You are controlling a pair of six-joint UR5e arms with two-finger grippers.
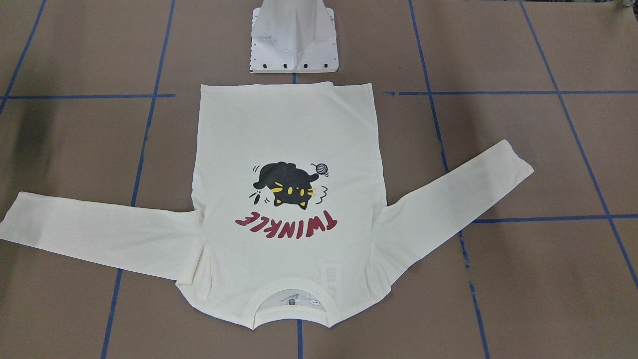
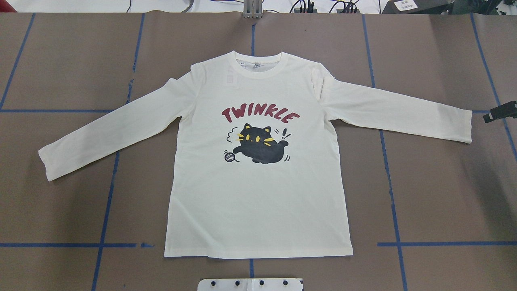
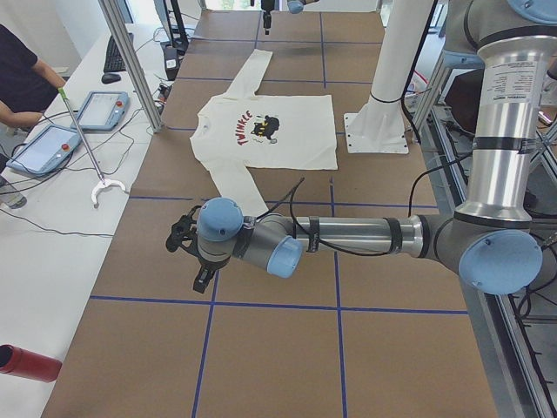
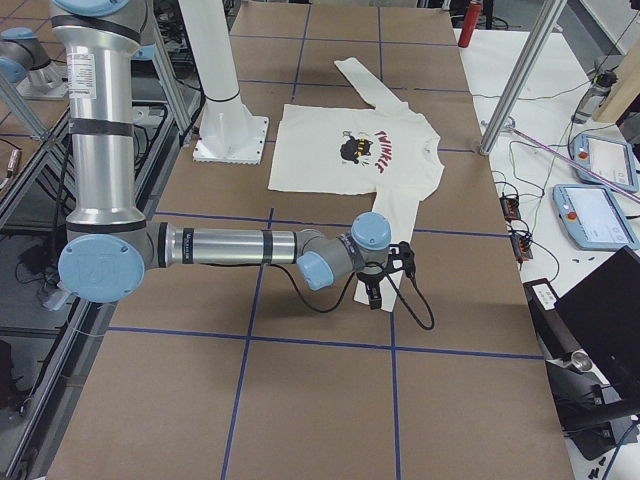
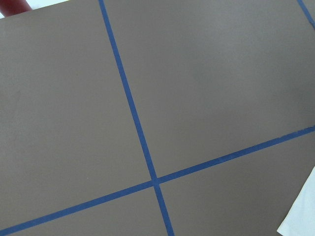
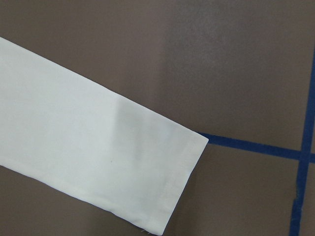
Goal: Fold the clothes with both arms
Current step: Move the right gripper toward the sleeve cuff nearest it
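The cream-white long-sleeved shirt (image 2: 258, 194) lies flat with its front up, cat print and "TWINKLE" showing, and both sleeves spread out to the sides (image 1: 289, 134). My left arm (image 3: 365, 235) reaches over the table, its gripper (image 3: 187, 257) high above a bare stretch; whether it is open I cannot tell. My right gripper (image 4: 390, 275) hangs over one sleeve's cuff (image 6: 162, 187) and shows only as a black bit at the overhead view's right edge (image 2: 499, 112). Its jaws are not readable. A corner of white cloth (image 5: 301, 219) shows in the left wrist view.
The white pedestal base (image 1: 294, 40) stands just behind the shirt's hem. Blue tape lines (image 2: 107, 194) grid the brown table. A person (image 3: 22, 78) stands at a side bench with tablets (image 3: 43, 148); a red bottle (image 3: 26, 361) and frame posts (image 3: 130, 61) are nearby.
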